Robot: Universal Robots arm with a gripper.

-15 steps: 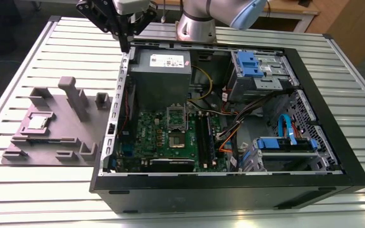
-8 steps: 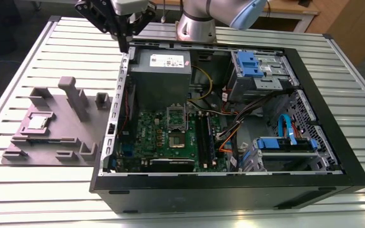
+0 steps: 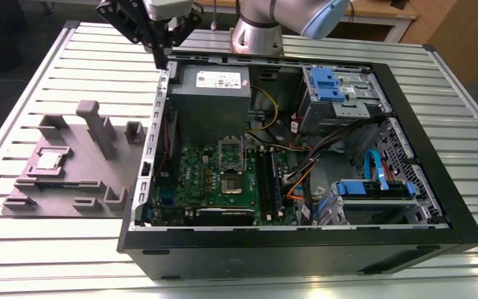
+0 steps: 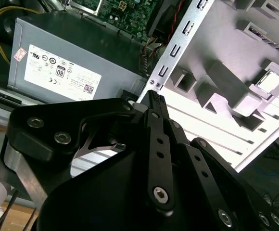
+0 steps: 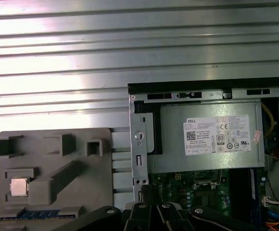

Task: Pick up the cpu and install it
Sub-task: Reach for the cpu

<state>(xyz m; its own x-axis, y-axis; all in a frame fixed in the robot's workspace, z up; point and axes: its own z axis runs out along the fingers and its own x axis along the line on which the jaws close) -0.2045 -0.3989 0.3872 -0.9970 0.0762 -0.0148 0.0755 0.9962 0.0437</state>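
The cpu [image 3: 50, 161] is a small silvery square chip lying flat in a pocket of the grey fixture [image 3: 73, 180] on the table, at the exterior view's left. It also shows in the first wrist view [image 5: 18, 186] and the second wrist view [image 4: 269, 83]. My gripper [image 3: 160, 61] hangs high over the back left corner of the open computer case [image 3: 305, 249], well away from the cpu. Its black fingers [image 4: 155, 103] are closed together with nothing between them. Inside the case lies the green motherboard [image 3: 197, 180] with its raised socket frame [image 3: 231, 154].
A grey power supply [image 3: 211, 87] with a white label sits at the back of the case, just below my gripper. Blue drive brackets [image 3: 326, 84], cables and memory sticks [image 3: 272, 184] fill the case's right part. The fixture has upright posts [image 3: 89, 124]. Ribbed metal table [image 3: 56, 62] lies around.
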